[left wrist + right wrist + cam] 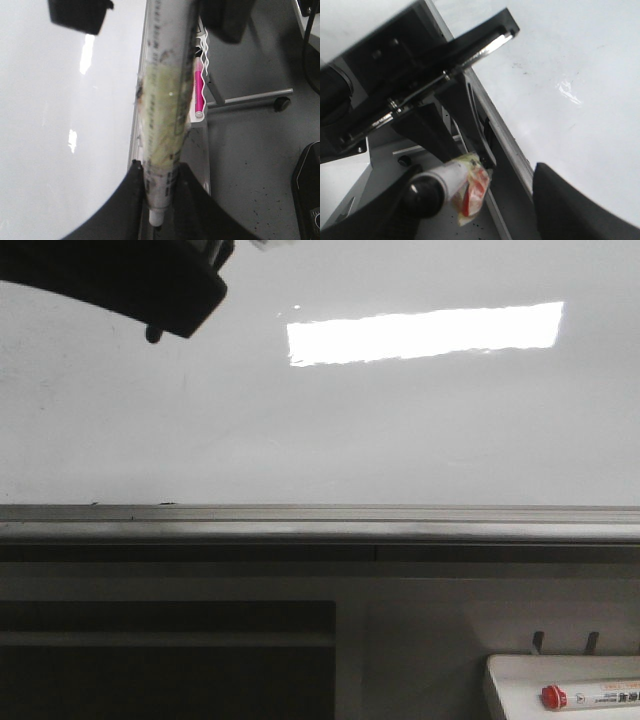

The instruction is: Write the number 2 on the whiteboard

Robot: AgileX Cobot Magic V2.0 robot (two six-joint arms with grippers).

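The whiteboard (400,440) fills the upper front view, glossy and white, with a grey metal ledge (320,525) along its near edge. No number 2 shows on it in any view. My left gripper (165,300) hangs over the board's far left. In the left wrist view it (157,200) is shut on a white marker (162,125) wrapped in yellowish tape, nib down by the board's edge (136,140). My right gripper (475,210) has its jaws wide apart beside the ledge (505,150). A white, black-ended taped marker (447,180) sits by one finger.
A small white tray (520,670) with a red-capped marker (590,697) sits at the front right, below the ledge. A pink marker (198,92) lies beside the board's edge. The left arm's black gripper body (410,90) is close over my right gripper.
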